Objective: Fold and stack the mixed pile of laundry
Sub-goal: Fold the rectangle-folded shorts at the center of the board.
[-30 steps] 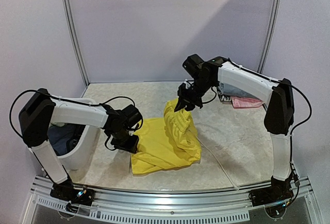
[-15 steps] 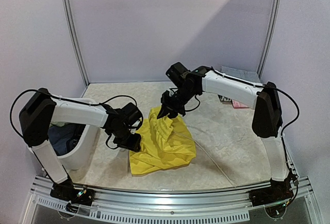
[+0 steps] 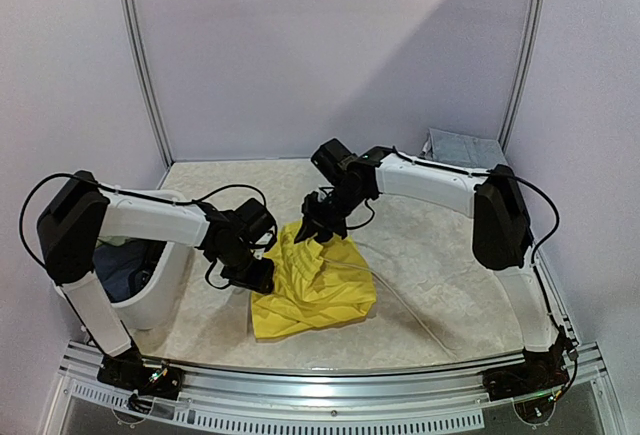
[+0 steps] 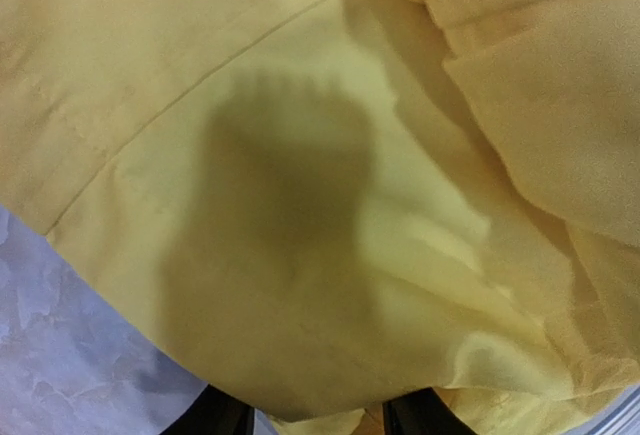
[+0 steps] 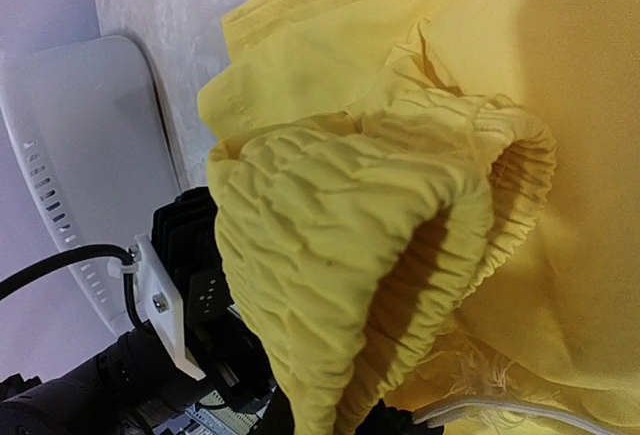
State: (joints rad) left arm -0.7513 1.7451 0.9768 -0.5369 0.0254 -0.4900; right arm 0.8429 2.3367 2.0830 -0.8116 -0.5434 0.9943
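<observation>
- Well, the yellow shorts (image 3: pixel 318 290) are out on the marbled table (image 3: pixel 470 265), roughly in the middle, lying between the two arms in a rumpled heap.
- The right gripper (image 3: pixel 316 227) is clamped tight on the gathered elastic waistband (image 5: pixel 350 245). It holds that end up off the table, so the cloth hangs down from it in folds onto the rest of the shorts.
- The left gripper (image 3: pixel 252 277) sits low at the near-left edge of the shorts, just off the table.
- From its own camera, the dark fingertips (image 4: pixel 225 417) stand apart with the hem of the yellow cloth drooping between them. I cannot tell whether they are actually pinching it.
- A thin white cord (image 5: pixel 480 404) comes out at the waistband and trails over the shorts and the table towards the near right.
- The white plastic tub (image 3: pixel 170 285) stands at the left edge, just beside the left arm, with something dark blue (image 3: pixel 118 273) lying inside it.
- A grey folded piece (image 3: pixel 463 145) rests at the far right corner against the wall, well apart from the shorts.
</observation>
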